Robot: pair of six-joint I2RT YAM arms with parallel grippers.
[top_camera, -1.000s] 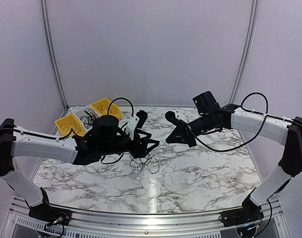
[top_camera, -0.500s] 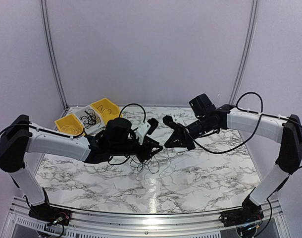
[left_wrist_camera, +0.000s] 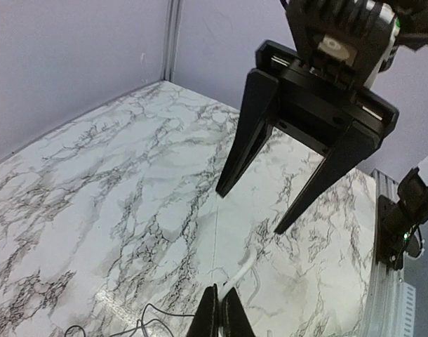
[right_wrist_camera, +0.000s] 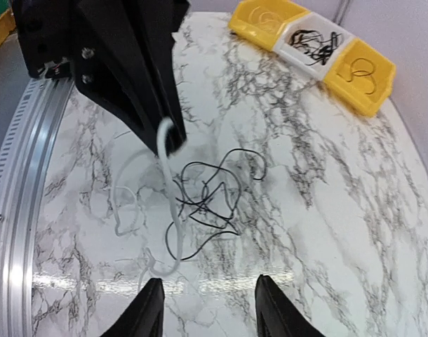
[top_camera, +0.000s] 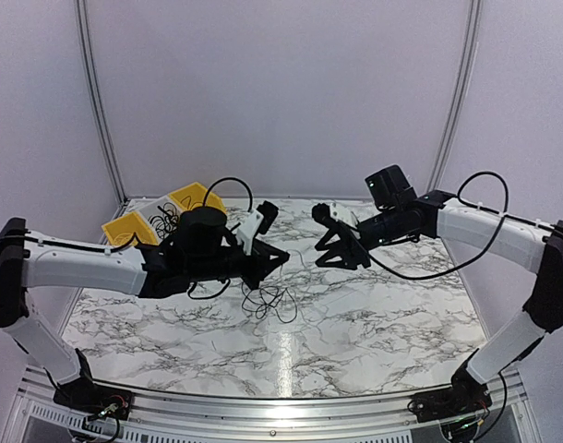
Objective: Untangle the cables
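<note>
Back left: yellow bins (top_camera: 200,194), cords inside. Then left claw (top_camera: 280,256), pinched shut on a white cord (right_wrist_camera: 165,151) and held high so the cord hangs clear of the black cables (right_wrist_camera: 208,196) knotted on the bench (top_camera: 401,314) underneath. Opposite: right claw (left_wrist_camera: 249,210), wide open and empty, having just handed over the cord.

Left gripper (left_wrist_camera: 219,293): fingers closed together, white cord (left_wrist_camera: 246,262) at their tips. Right gripper (left_wrist_camera: 250,212): opposite, jaws wide apart, above marble table (left_wrist_camera: 95,210). Black cables (left_wrist_camera: 140,324): at bottom edge.
</note>
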